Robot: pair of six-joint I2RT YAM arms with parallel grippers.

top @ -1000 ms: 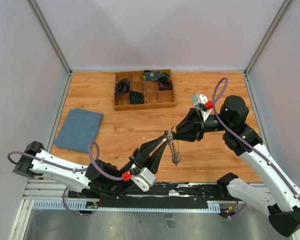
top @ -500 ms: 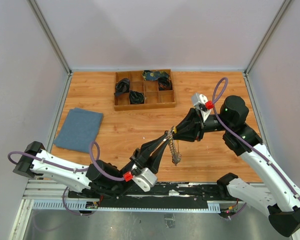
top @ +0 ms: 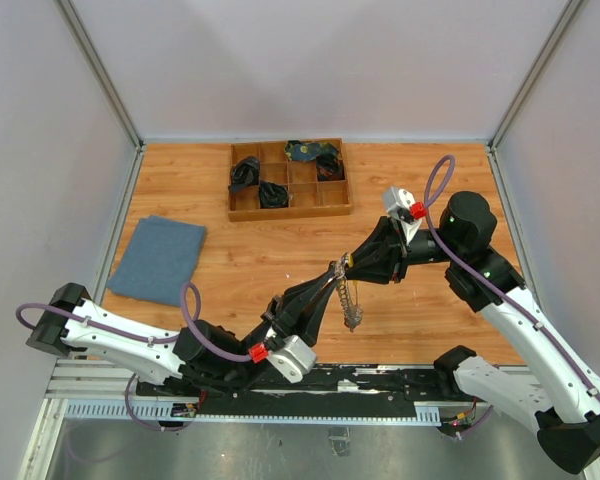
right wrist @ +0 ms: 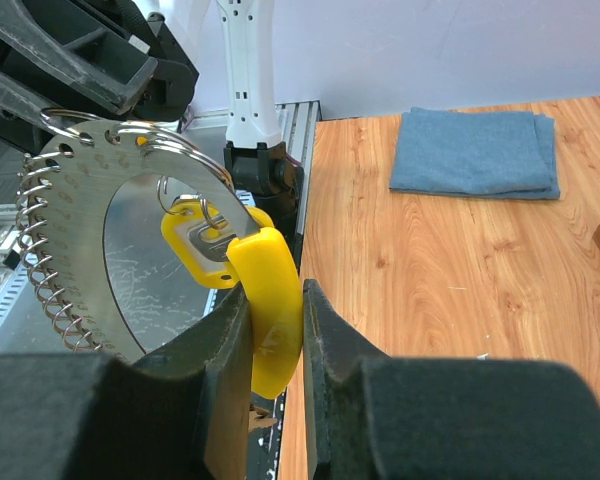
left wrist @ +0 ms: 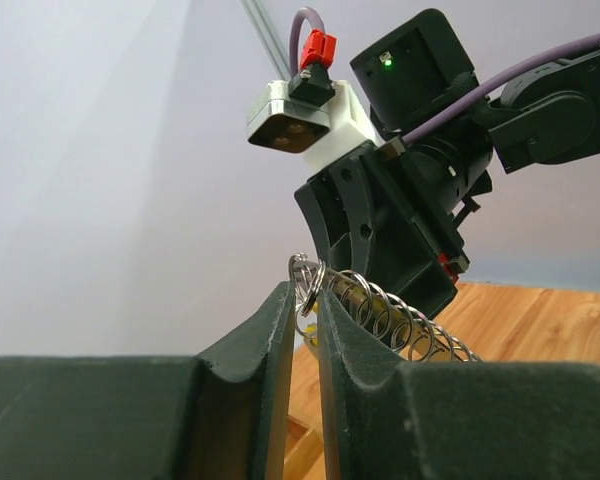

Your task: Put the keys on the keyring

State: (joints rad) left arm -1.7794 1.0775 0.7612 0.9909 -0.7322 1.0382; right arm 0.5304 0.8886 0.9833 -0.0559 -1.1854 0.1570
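My right gripper (top: 348, 264) (right wrist: 273, 305) is shut on the curved yellow piece (right wrist: 268, 300) of the keyring (right wrist: 130, 160). The keyring is a flat metal loop held above the table. Many small wire rings (right wrist: 35, 265) line its edge, and a yellow tag (right wrist: 192, 238) hangs from it. My left gripper (top: 332, 276) (left wrist: 305, 300) meets it from the near side and is closing on one small split ring (left wrist: 308, 282) at the end of the row of rings (left wrist: 405, 325). In the top view the silvery bunch (top: 352, 305) hangs below both grippers. No key shape can be made out.
A folded blue cloth (top: 160, 258) (right wrist: 477, 152) lies at the left of the wooden table. A wooden compartment tray (top: 290, 211) with dark items stands at the back. Metal rails run along the near edge (top: 310, 378).
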